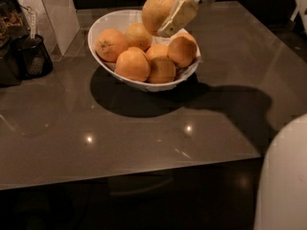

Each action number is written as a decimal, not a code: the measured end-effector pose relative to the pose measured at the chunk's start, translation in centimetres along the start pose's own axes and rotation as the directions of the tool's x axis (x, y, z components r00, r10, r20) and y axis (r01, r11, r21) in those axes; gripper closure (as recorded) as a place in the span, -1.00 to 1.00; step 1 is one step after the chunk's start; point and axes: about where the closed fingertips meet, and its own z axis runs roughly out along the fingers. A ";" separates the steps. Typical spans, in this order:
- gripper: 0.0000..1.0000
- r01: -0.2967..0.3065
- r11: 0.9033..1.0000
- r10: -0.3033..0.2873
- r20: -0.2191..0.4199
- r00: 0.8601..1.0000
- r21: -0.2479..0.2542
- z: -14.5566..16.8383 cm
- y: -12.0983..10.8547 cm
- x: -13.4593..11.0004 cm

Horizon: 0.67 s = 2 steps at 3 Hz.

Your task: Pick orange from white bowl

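The white bowl [108, 25] stands on the dark table, holding several smaller deep-orange fruits [132, 63]. The orange [156, 11], big, paler yellow-orange and dimpled, hangs above the bowl's far side, clear of the other fruits. My gripper [165, 13] comes in from the top right and is shut on the orange; one pale finger [178, 17] lies across its right side, the other is hidden behind it.
The grey glossy table [144, 128] has its front edge near the bottom. A dark holder with utensils [31, 54] stands at the left beside a white post [57, 11]. My white arm body [285, 176] fills the lower right.
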 end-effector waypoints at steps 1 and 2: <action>1.00 0.021 0.998 -0.026 0.083 0.996 0.066 -3.4 2.8 -1.5; 1.00 -0.073 0.992 0.056 0.154 0.986 0.104 -4.6 5.8 0.7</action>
